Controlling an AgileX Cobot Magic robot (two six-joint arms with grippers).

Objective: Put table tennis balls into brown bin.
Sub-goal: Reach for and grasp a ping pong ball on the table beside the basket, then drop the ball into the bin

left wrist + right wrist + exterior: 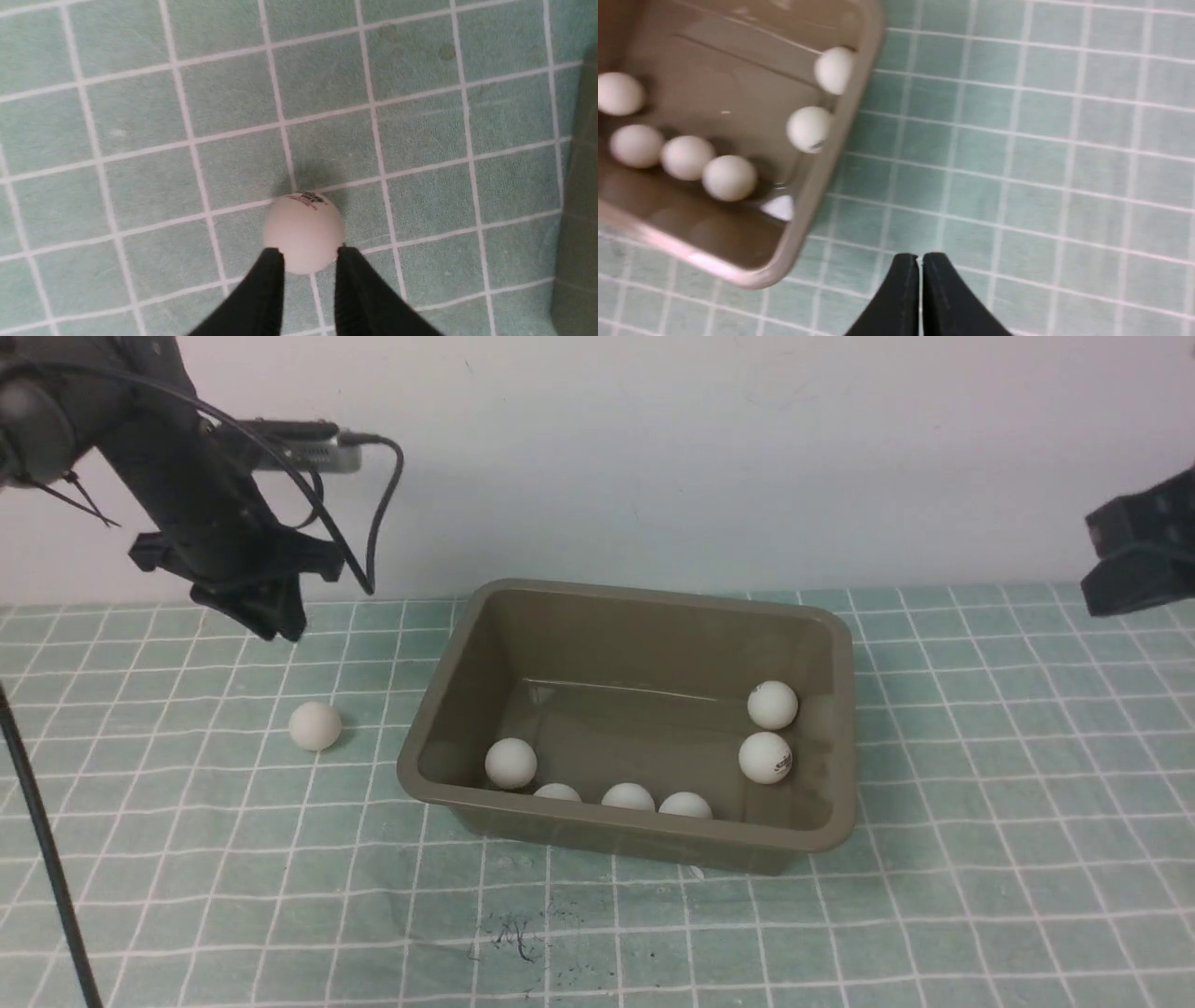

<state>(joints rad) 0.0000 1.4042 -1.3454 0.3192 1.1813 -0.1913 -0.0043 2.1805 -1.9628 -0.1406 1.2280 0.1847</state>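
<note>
Black fingertips on your left gripper [309,256] stand apart with nothing clamped in them, and your right gripper's [920,257] are together. Below your left jaws, a loose white ball [315,726] sits on the table, a dark printed logo on its surface; the gripper is up above it in the front view. From that ball, look to your right and you find the brown bin [625,840], lying at a slant on the green cloth [1008,896] with its pale grid lines.

Six more balls are inside your bin. Two sit near each other by its right-hand end, the nearer one [766,758] showing a logo; one [511,763] is toward the left end, and three, one of them here [628,797], line the near wall, partly hidden by the rim in the front view. Your right arm [1144,546] hangs well apart from the bin, over the right side of the table [1027,728]. Behind everything, you have a pale wall [700,457].
</note>
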